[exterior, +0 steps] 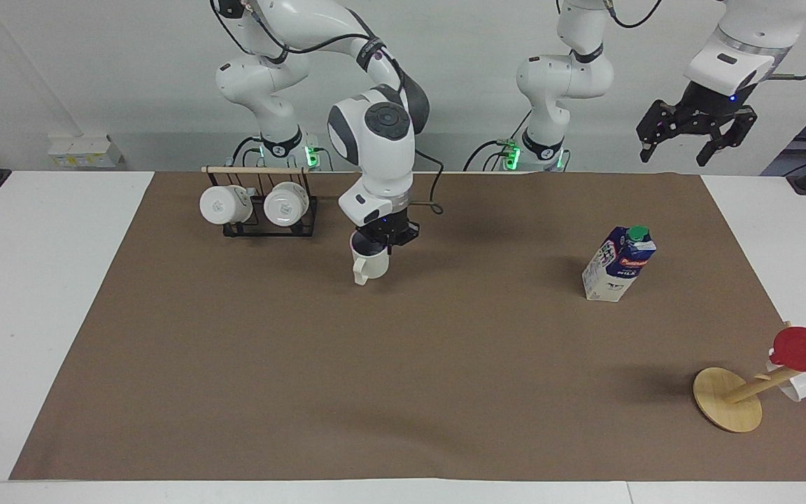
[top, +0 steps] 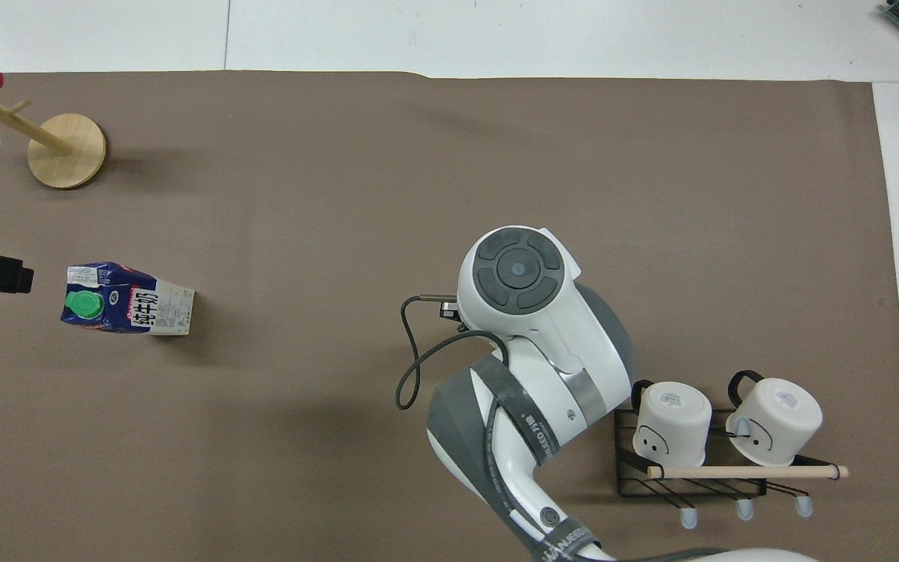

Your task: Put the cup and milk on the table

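My right jaws [exterior: 380,245] clamp the cream-white loop-handled mug [exterior: 369,264] over brown-papered desk [exterior: 445,392] | overhead: arm hides mug | my left jaws [exterior: 679,148] wide, waiting

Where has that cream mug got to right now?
In the facing view the cup hangs in the right gripper, jaws shut on its rim, over the brown sheet beside the black mug rack; the overhead view hides it under the arm.

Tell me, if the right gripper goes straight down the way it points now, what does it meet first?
The right gripper, shut on the cup, points down. Most likely the cup's base would meet the brown sheet on the table first. Nothing else appears beneath it, though its height above the sheet is unclear.
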`<state>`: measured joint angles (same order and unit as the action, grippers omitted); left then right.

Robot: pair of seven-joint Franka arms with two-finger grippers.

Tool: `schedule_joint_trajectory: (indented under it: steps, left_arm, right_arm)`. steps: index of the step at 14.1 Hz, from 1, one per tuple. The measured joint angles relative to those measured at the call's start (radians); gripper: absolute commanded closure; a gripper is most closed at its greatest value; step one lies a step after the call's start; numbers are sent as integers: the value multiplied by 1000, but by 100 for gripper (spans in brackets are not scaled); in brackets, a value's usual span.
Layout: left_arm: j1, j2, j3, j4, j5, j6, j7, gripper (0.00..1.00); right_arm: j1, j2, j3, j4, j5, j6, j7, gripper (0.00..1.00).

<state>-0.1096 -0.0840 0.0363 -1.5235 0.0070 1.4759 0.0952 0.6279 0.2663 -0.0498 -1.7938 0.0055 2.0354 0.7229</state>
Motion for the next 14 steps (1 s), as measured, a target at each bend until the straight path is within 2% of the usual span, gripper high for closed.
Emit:
schedule_joint_trajectory:
  steps: [8,14]
  left_arm:
    - [0,0,0,-1,0,0,0,0]
    - [0,-1,0,-8,0,0,0,0]
  right_arm:
    - [22,21,-1,-84,0,123,21,100]
    - [21,20,-2,-98,0,152,36,100]
